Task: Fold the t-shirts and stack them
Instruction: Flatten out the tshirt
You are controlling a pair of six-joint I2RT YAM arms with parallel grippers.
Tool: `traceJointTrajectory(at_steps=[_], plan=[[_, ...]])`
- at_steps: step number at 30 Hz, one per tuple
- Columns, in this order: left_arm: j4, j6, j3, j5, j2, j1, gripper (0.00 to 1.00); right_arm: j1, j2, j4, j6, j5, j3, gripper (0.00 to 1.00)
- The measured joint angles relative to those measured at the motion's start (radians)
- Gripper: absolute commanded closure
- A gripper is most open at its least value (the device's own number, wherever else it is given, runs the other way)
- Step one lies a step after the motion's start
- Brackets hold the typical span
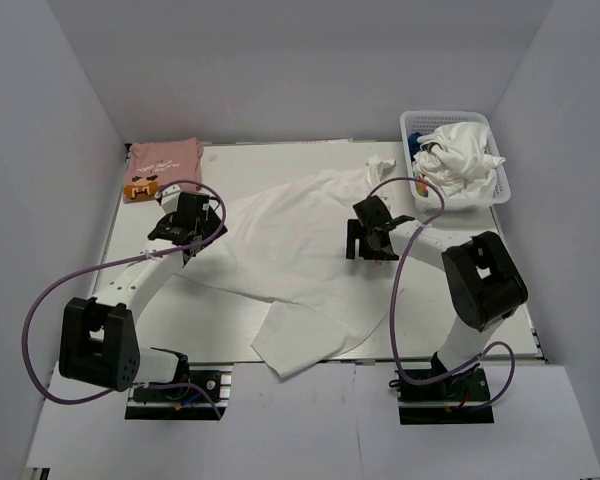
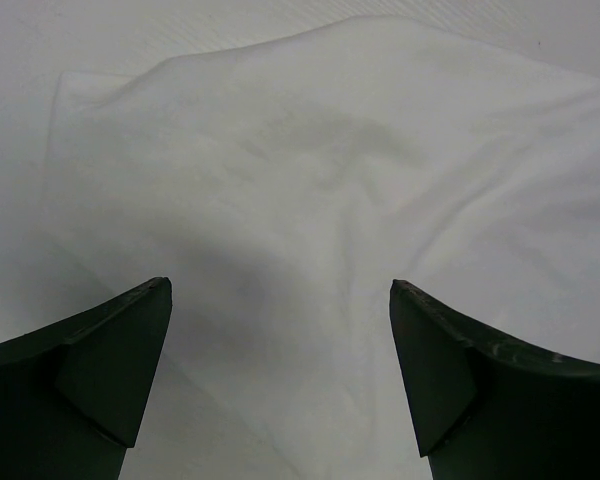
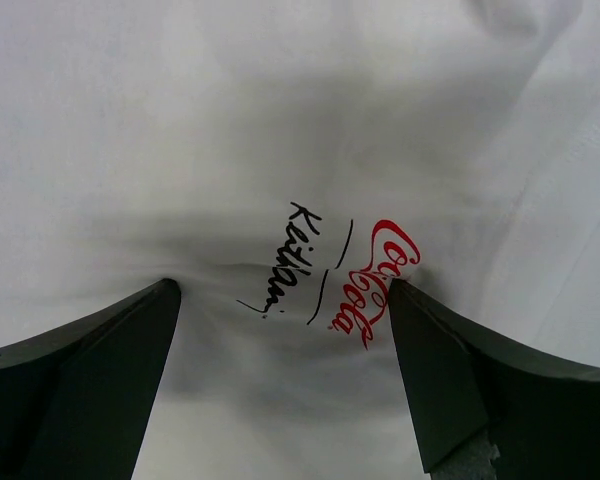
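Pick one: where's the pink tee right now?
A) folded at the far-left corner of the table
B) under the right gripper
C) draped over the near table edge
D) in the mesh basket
A: the pink tee lies folded at the far-left corner, beyond the left gripper, while the basket on the far right shows white cloth and no pink.

Rumpled white tee (image 1: 290,240) with red Coca-Cola script, flat and central; folded pink tee (image 1: 165,158), orange-brown print, far left.
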Motion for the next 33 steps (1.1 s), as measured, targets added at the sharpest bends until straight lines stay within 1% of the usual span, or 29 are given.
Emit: traceJointTrajectory(at_steps=[7,11,14,17,20,23,27,29,30,31,33], plan=[[-0.029,-0.057,-0.025,-0.006,-0.008,0.001,0.0,-0.131,0.156,-0.004,-0.041,0.009,0.2,0.1],[-0.056,-0.083,-0.037,-0.011,0.017,0.011,0.0,-0.206,0.212,-0.038,-0.141,0.048,0.315,0.1],[-0.071,-0.106,-0.075,-0.016,0.038,0.028,0.0,-0.211,0.196,-0.027,-0.258,0.046,0.359,0.1],[-0.073,-0.119,-0.124,-0.003,0.055,0.048,0.0,-0.154,0.127,0.0,-0.361,0.04,0.351,0.1],[-0.068,-0.126,-0.152,0.027,0.074,0.061,0.0,-0.075,0.027,0.033,-0.42,0.045,0.311,0.1],[-0.065,-0.13,-0.168,0.043,0.086,0.061,0.01,-0.01,-0.05,0.052,-0.431,0.063,0.265,0.1],[-0.058,-0.139,-0.18,0.039,0.086,0.065,0.03,0.038,-0.122,0.049,-0.415,0.065,0.175,0.1],[-0.046,-0.148,-0.182,0.032,0.087,0.065,0.07,0.069,-0.156,0.035,-0.39,0.064,0.123,0.1],[-0.038,-0.153,-0.182,0.027,0.09,0.066,0.13,0.092,-0.169,0.014,-0.372,0.061,0.104,0.1],[-0.028,-0.158,-0.182,0.023,0.097,0.07,0.15,0.124,-0.182,-0.016,-0.348,0.063,0.092,0.1],[-0.016,-0.16,-0.177,0.004,0.112,0.071,0.23,0.2,-0.201,-0.058,-0.301,0.067,0.077,0.1]])
